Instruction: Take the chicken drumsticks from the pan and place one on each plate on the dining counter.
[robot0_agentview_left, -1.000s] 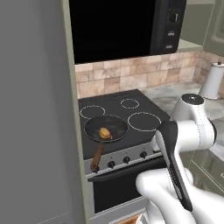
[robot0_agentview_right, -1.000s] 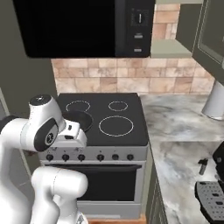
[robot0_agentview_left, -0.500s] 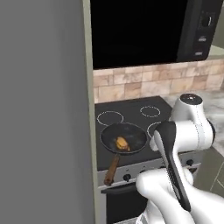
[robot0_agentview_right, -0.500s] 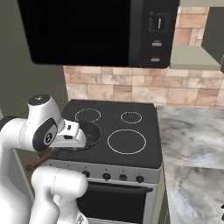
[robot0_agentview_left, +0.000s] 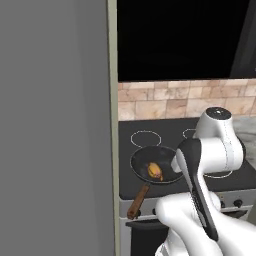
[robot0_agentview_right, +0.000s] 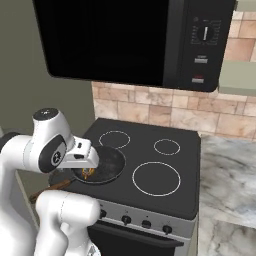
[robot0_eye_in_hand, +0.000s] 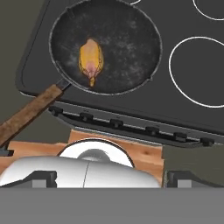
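The chicken drumstick (robot0_eye_in_hand: 91, 60) lies left of centre in the pan (robot0_eye_in_hand: 127, 48) on the stove (robot0_eye_in_hand: 183, 100). Expect it light, slightly yielding, greasy and apt to slip. Grip across the thick meaty middle, not the narrow bone end. The fingers stand fully open, holding nothing

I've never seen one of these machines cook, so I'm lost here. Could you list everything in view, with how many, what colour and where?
pan: one, black with a brown wooden handle, front-left of the stove.
chicken drumstick: a golden-orange lump in the pan; just one.
stove: one, black top with white burner rings, knobs along the front.
microwave: one, black, above the stove.
brick wall: tan, behind the stove.
marble worktop: grey-white, right of the stove.
tall cabinet: grey, left of the stove.
gripper: one, white, open, by the pan.
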